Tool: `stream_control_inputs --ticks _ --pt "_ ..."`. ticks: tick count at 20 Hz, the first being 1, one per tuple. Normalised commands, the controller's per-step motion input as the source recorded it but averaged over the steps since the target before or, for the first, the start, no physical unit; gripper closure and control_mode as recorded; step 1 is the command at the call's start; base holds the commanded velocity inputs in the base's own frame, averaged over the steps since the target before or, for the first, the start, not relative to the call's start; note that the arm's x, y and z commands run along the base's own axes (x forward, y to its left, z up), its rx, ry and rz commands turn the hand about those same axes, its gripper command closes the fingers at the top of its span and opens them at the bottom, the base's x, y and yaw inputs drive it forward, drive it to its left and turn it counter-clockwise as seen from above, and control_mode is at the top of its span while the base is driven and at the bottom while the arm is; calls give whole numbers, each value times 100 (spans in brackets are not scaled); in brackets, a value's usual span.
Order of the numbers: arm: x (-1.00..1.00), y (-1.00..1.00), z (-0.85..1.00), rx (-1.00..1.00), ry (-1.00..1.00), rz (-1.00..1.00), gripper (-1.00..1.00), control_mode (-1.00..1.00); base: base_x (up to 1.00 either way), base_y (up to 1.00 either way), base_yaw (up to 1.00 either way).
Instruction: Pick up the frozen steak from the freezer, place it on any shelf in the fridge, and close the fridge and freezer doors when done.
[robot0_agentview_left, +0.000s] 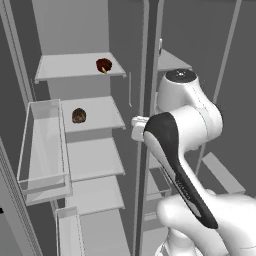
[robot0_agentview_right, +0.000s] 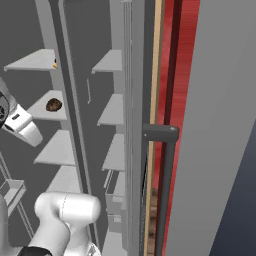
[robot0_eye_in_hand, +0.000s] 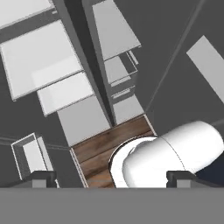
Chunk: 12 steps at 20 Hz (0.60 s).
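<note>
Item: frozen steak (robot0_agentview_left: 104, 65). Lies on the top shelf (robot0_agentview_left: 65, 67) of the fridge (robot0_agentview_left: 70, 25), apart from a brown ball (robot0_agentview_left: 78, 115) one shelf below; seemingly delivered.
Item: pincer (robot0_eye_in_hand: 111, 177). Spread wide and empty, aimed floorward, presumably free for the doors, judged still open.

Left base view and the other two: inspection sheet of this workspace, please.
Surface: wide fridge shelf, pale grey, flat.
Job's things: frozen steak lies on that shelf; freezer beside it; both compartments stand open.
Clutter: round brown item on the shelf below.
Grippers: gripper open, holding nothing.
Cables: nothing seen.
Surroundings: open door with dark bar handle; door bin; wooden floor.
</note>
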Motion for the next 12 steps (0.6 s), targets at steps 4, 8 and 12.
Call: stream_control_inputs --ticks 4,8,12 --pt "-24 -35 -54 -1 21 0 -100 -100 0 0 0" --pt "0 -18 -22 -6 11 0 -100 -100 0 0 0" --pt "0 -19 0 0 0 6 -100 -100 0 0 0"
